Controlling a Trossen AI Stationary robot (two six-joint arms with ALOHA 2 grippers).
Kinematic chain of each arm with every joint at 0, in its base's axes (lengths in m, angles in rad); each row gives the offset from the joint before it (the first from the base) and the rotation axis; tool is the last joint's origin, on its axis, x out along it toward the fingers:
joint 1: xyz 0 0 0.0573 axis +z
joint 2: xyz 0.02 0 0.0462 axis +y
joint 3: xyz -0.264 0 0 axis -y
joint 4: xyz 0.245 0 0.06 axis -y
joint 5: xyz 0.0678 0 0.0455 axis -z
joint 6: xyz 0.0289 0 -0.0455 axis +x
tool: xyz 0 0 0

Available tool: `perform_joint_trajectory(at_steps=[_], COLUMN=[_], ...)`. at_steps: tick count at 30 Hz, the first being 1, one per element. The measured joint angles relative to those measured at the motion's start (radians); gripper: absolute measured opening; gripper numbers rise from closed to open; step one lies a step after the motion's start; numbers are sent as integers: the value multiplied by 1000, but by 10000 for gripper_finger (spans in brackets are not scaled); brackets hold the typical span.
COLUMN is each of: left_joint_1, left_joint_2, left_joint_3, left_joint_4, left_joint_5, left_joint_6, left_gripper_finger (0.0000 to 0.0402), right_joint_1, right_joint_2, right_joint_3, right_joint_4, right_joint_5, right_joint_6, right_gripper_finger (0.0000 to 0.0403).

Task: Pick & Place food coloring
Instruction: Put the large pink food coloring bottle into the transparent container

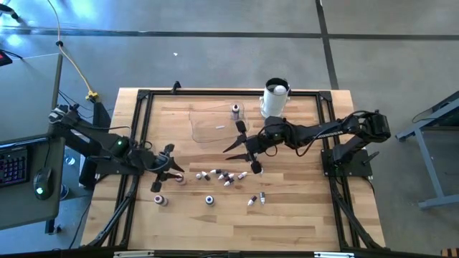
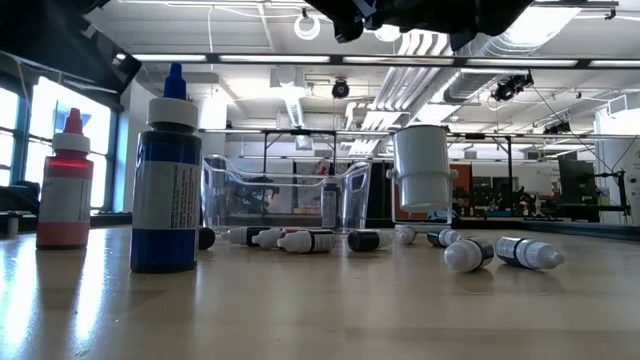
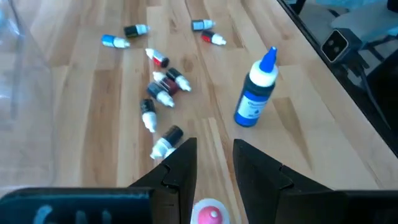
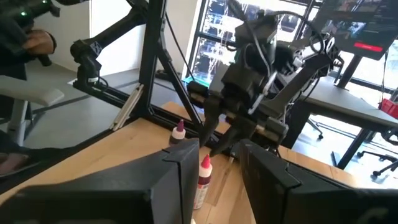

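Several small food coloring bottles (image 1: 219, 175) lie on their sides in a loose cluster at mid-table (image 3: 163, 87). A blue bottle (image 3: 255, 93) stands upright near them. A red-capped bottle (image 4: 203, 177) stands upright just in front of my left gripper (image 1: 172, 163), and its cap (image 3: 208, 213) shows low between the open fingers (image 3: 214, 146). A dark-capped bottle (image 4: 179, 132) stands upright beyond it. My right gripper (image 1: 237, 143) hovers open and empty above the table, beside the clear container, pointing level toward the left arm (image 4: 219, 144).
A clear plastic container (image 1: 215, 122) stands at the far middle with one bottle (image 1: 235, 109) upright inside. A large white cylindrical container (image 1: 275, 97) stands to its right. Black frame rails (image 1: 136, 129) border the table. Bare wood lies along the near edge.
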Motion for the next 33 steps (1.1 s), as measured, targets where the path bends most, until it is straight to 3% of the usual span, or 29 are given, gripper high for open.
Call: perform_joint_trajectory(at_steps=[13,33], left_joint_1=[-15,-14], left_joint_2=[0,59], left_joint_3=[-63,-63], left_joint_4=[17,-10], left_joint_5=[-32,-5], left_joint_6=[-118,-138], left_gripper_finger=[104,104], right_joint_1=[-2,-3], right_joint_2=[0,0], right_joint_3=[0,0], right_joint_4=[6,6], right_joint_5=[1,1], right_joint_6=[-2,-2], right_gripper_finger=[108,108])
